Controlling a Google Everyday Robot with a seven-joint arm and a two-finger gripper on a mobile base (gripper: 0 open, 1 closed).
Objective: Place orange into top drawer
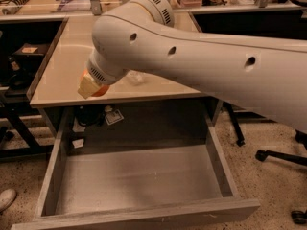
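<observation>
The end effector [92,87] hangs at the front edge of the desk [57,80], clamped on the orange [102,91], which peeks out behind a pale finger pad. Below it, the top drawer [139,178] stands pulled wide open, grey floor showing. The smart play: carry the fruit forward past the desk lip, sink low over the middle of the drawer floor, and only then let go, so it can't bounce or roll away.

Gripper [94,87] with orange [102,91] above table [57,80] edge
</observation>
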